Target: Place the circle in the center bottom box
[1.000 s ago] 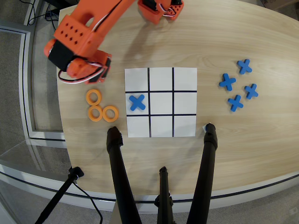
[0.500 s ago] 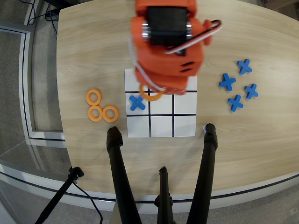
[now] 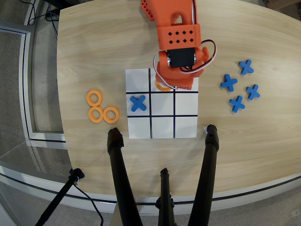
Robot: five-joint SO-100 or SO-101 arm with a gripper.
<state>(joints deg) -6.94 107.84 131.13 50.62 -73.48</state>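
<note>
Since half a second ago the arm has pulled back toward the far edge, bringing the circle (image 3: 162, 86) over the center top box; the gripper (image 3: 165, 84) is hidden, so I cannot tell whether its jaws have let go, and release and retreat seem left.

From my remote seat it looked like an office or meeting room turned into a robotics test spot: the rounded pale wood-laminate table (image 3: 94, 56) stood on grey carpet floor (image 3: 14, 103), with a glass partition in a pale metal frame (image 3: 29, 94) running along the left of the overhead view and black cables (image 3: 40, 12) trailing at the top-left corner. The orange 3D-printed plastic robot arm (image 3: 176, 33) with exposed servo wires, the black tripod legs (image 3: 122, 183) and the white paper sheet ruled into a black three-by-three grid (image 3: 186, 127) with small blue plastic crosses (image 3: 237, 84) beside it gave it the feel of a hobby-grade experiment bench.
</note>
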